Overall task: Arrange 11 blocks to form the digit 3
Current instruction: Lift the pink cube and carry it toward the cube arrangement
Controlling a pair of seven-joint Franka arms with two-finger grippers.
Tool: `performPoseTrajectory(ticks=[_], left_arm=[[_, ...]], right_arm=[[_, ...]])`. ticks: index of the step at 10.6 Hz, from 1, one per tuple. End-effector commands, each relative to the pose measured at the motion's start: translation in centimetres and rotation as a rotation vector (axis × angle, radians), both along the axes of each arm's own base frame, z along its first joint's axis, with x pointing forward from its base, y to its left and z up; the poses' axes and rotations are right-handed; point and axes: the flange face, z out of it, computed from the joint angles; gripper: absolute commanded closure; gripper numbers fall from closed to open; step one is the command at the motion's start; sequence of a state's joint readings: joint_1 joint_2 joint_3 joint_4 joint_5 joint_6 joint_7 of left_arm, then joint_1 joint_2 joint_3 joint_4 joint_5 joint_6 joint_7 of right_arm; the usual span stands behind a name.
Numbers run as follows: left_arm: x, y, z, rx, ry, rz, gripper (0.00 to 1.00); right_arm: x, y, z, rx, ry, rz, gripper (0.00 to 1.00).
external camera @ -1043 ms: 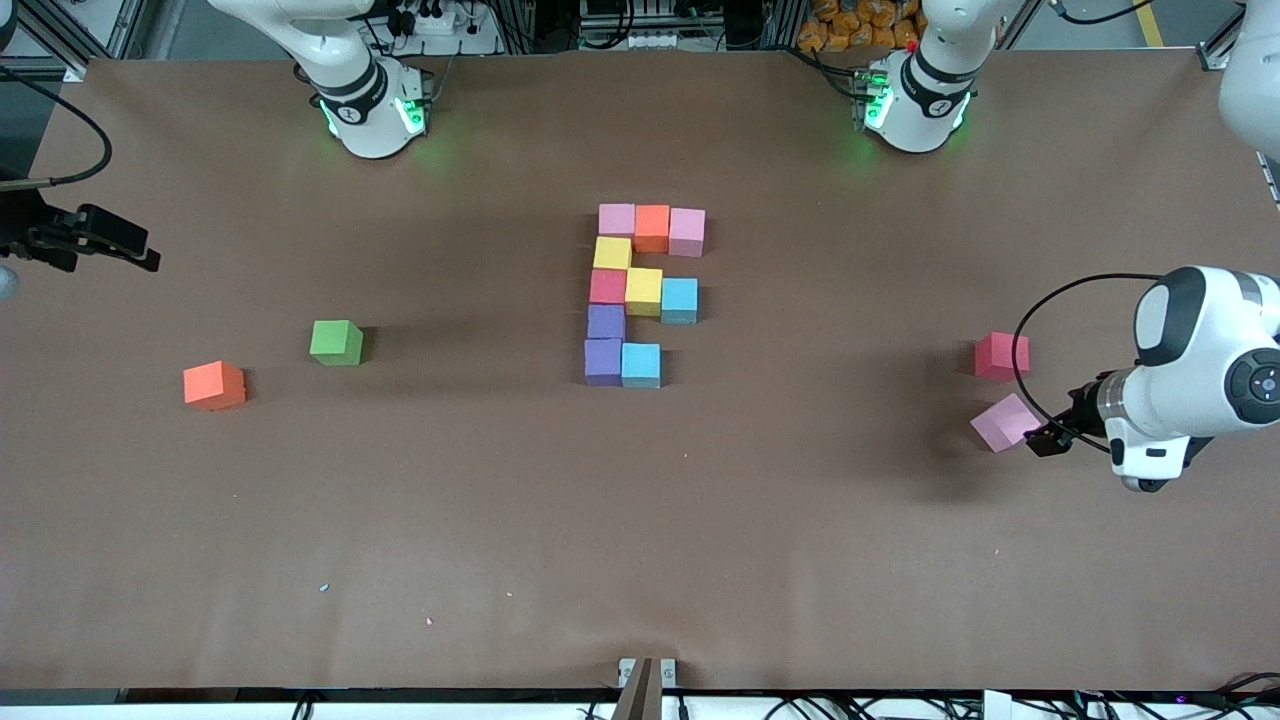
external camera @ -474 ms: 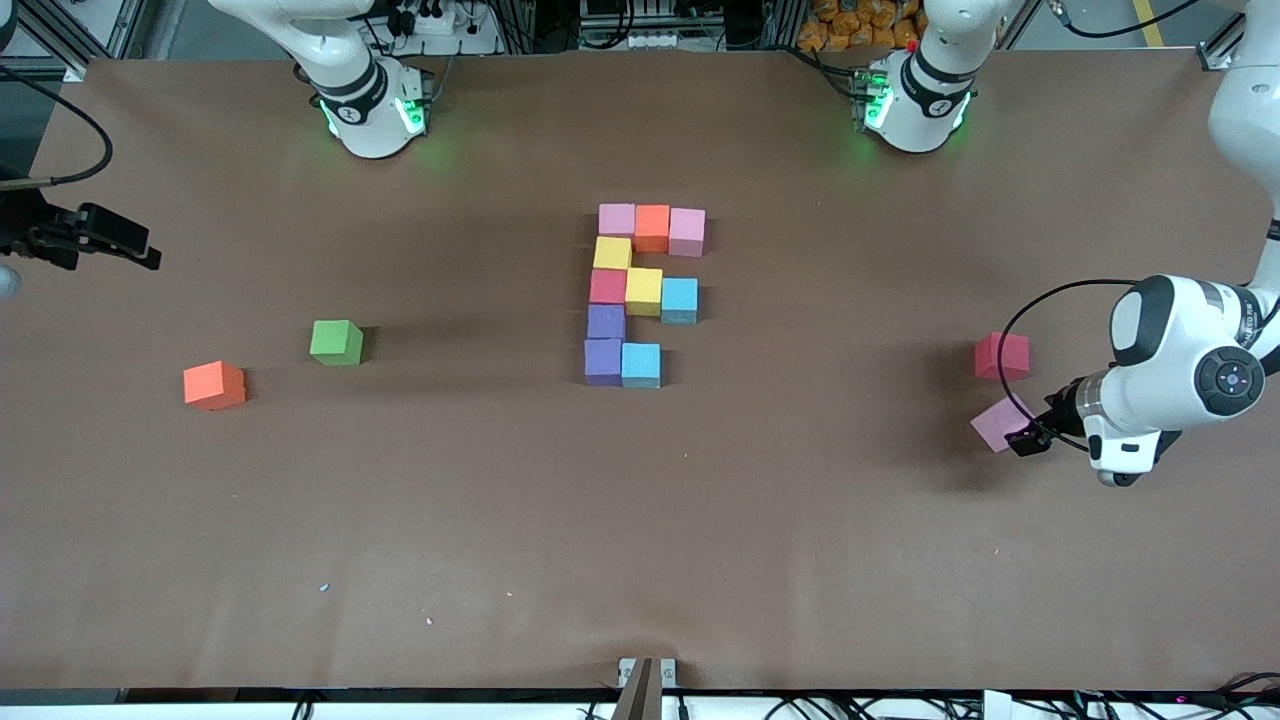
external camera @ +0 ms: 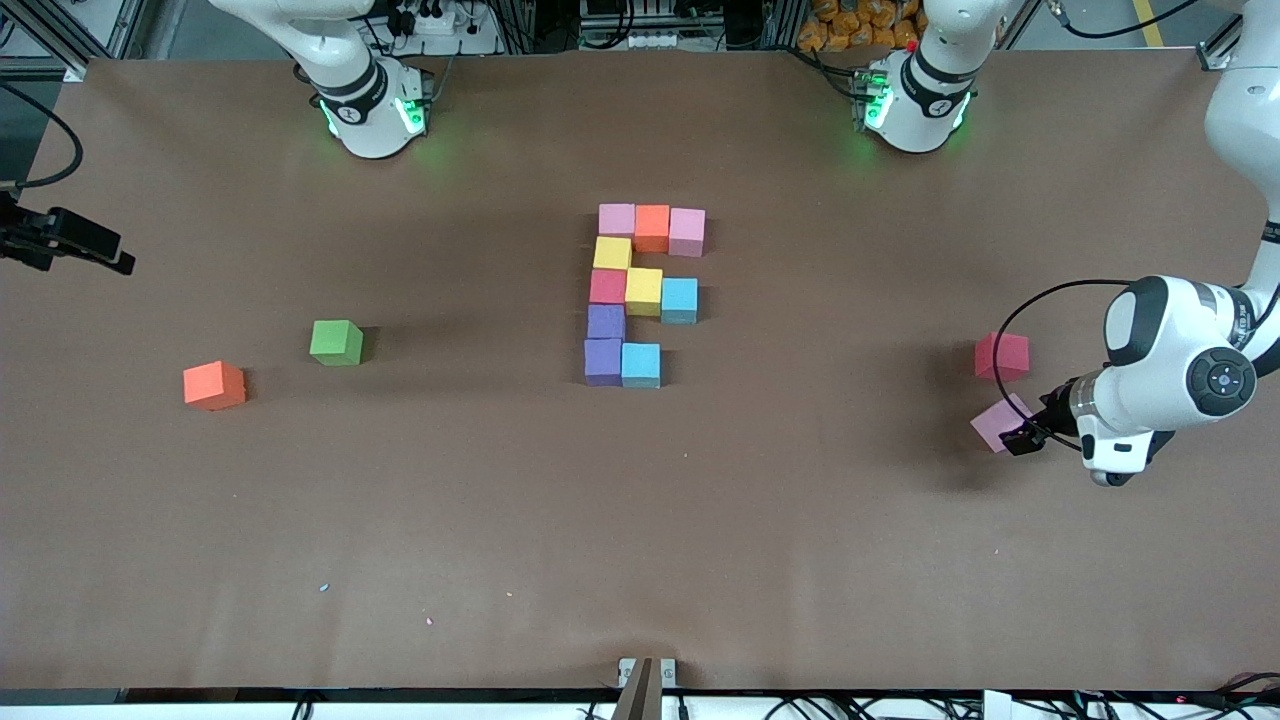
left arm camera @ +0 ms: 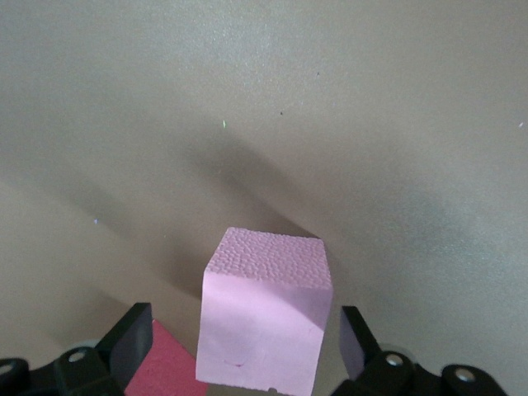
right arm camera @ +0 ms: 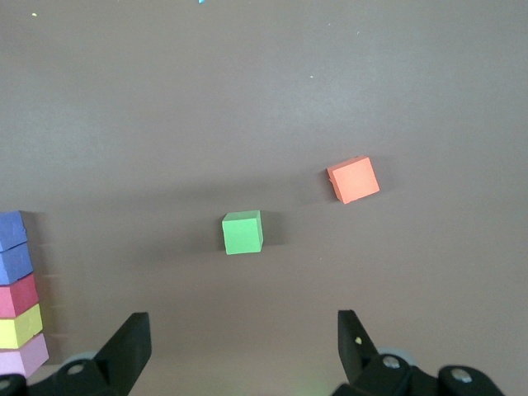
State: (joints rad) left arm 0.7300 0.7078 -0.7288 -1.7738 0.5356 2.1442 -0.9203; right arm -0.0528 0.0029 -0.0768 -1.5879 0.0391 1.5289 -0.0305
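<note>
Front view: the left gripper (external camera: 1018,441) has edged in from a second ago and now overlaps the loose pink block (external camera: 997,420), which lies just nearer the camera than the red block (external camera: 1002,356). The right gripper (external camera: 85,252) has drawn back toward the table edge (external camera: 60,150) at the right arm's end.

Left wrist view: the fingers (left arm camera: 128,342) stand apart, the pink block (left arm camera: 266,322) between them.

Right wrist view: fingers (right arm camera: 124,346) spread over bare table, the green cube (right arm camera: 242,232) and an orange block (right arm camera: 354,179) ahead.
</note>
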Motion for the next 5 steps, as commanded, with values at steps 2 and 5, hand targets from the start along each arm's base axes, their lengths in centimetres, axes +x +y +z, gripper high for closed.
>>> performPoseTrajectory(ticks=[2, 5], left_arm=[[0.0, -0.5, -1.3, 0.046, -0.018, -0.05, 0.0], [-0.2, -0.7, -2.4, 0.029, -0.004, -0.05, 0.12]], right_arm=[[-0.2, -0.7, 0.9, -0.012, -0.035, -0.028, 0.0], [0.0, -0.4, 0.7, -0.01, -0.039, -0.022, 0.0]])
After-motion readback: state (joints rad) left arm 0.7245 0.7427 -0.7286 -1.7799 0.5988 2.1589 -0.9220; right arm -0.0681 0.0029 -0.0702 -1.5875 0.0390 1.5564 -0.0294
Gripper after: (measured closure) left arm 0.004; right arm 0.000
